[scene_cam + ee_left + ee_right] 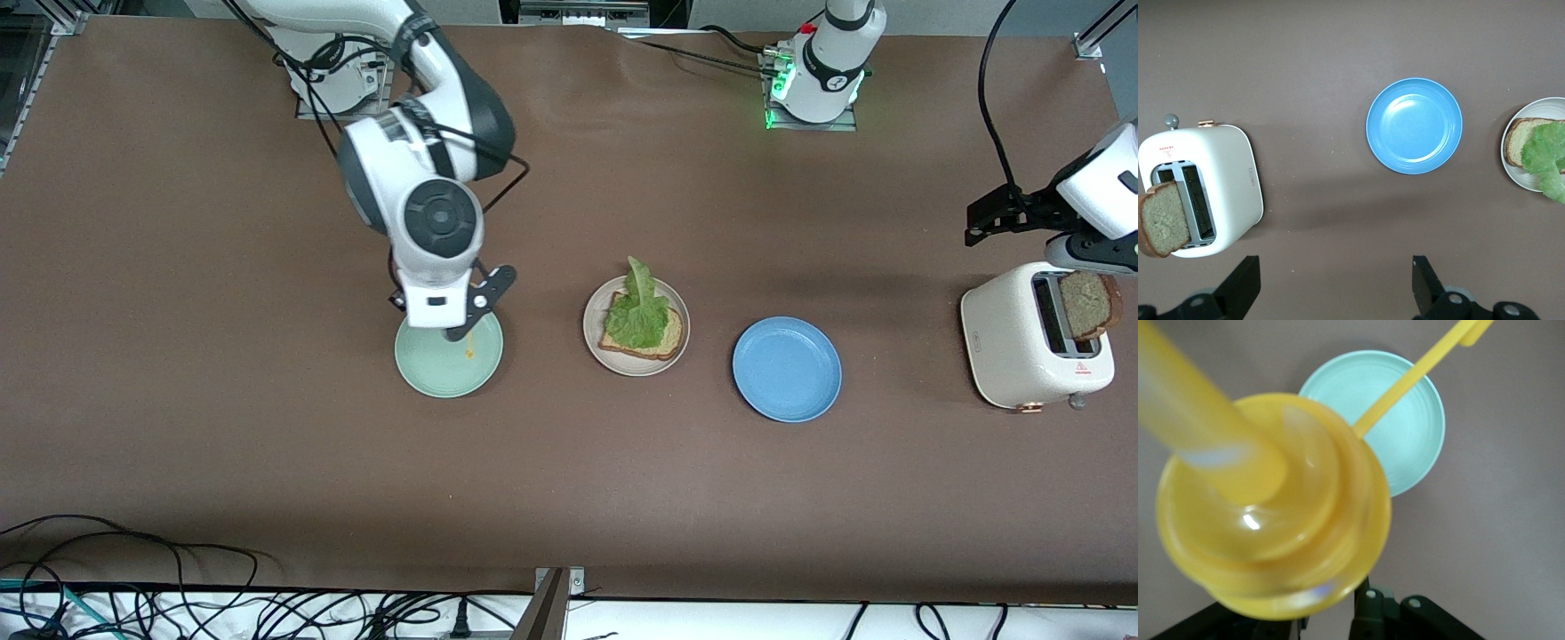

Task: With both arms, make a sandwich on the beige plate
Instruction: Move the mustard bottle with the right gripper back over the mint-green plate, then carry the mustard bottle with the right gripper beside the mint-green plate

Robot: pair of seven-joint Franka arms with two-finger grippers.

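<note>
Sandwich (pixel 642 325) half built: bottom bread slice plus lettuce on beige plate (pixel 593 331), mid bench between green plate (pixel 427 364) and blue plate (pixel 787 369). Top slice (pixel 1090 305) in toaster (pixel 1013 347), not yet fetched. Left tool (pixel 1331 290) released, over bench beside toaster. Right tool (pixel 462 327) over green plate, grasping yellow utensil (pixel 1271 513).

Three plates total: one mint-green plate (pixel 448 357), one beige plate (pixel 636 325), one blue plate (pixel 787 369). Two bread slices (pixel 1090 305), one lettuce leaf (pixel 637 311), one toaster (pixel 1022 338), two arms (pixel 427 169).
</note>
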